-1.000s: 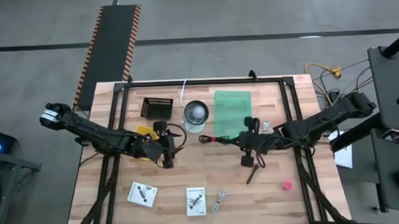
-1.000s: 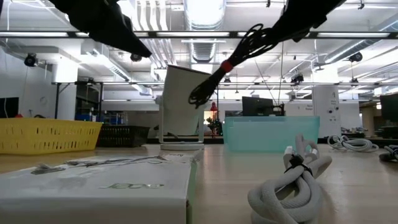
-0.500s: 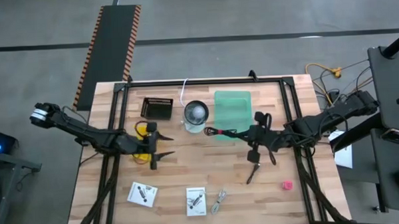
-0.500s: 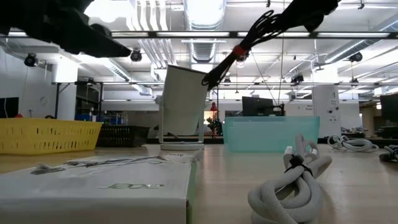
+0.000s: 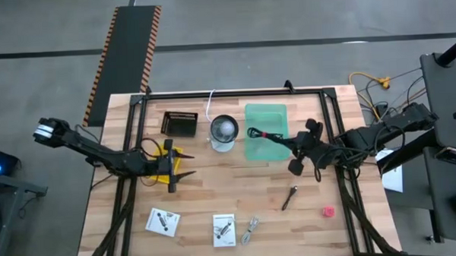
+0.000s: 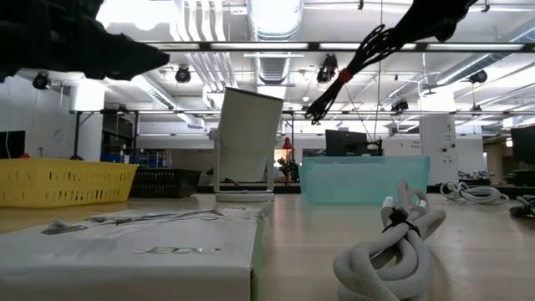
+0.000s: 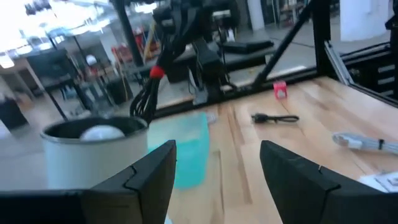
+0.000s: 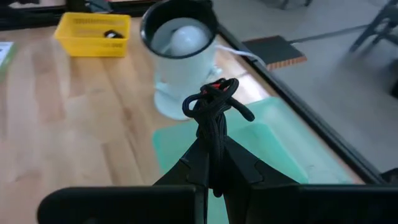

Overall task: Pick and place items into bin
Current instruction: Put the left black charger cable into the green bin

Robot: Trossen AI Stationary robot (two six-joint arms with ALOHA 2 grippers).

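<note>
In the low view the top edge cuts off both arms, but the cable (image 6: 347, 71) hangs from a gripper still in sight. The printing on the two cards (image 5: 163, 221) is too small to read from above, and the silver piece (image 5: 250, 230) and the dark tool (image 5: 290, 196) show no detail. The right wrist view's bottom edge crops the fingers (image 8: 186, 171) pinching the cable.

You see the black-and-red cable (image 5: 268, 137) held up over the green bin (image 5: 264, 114); stick (image 5: 289, 198), pink lump (image 5: 328, 212), cards (image 5: 163, 221) lie flat.
</note>
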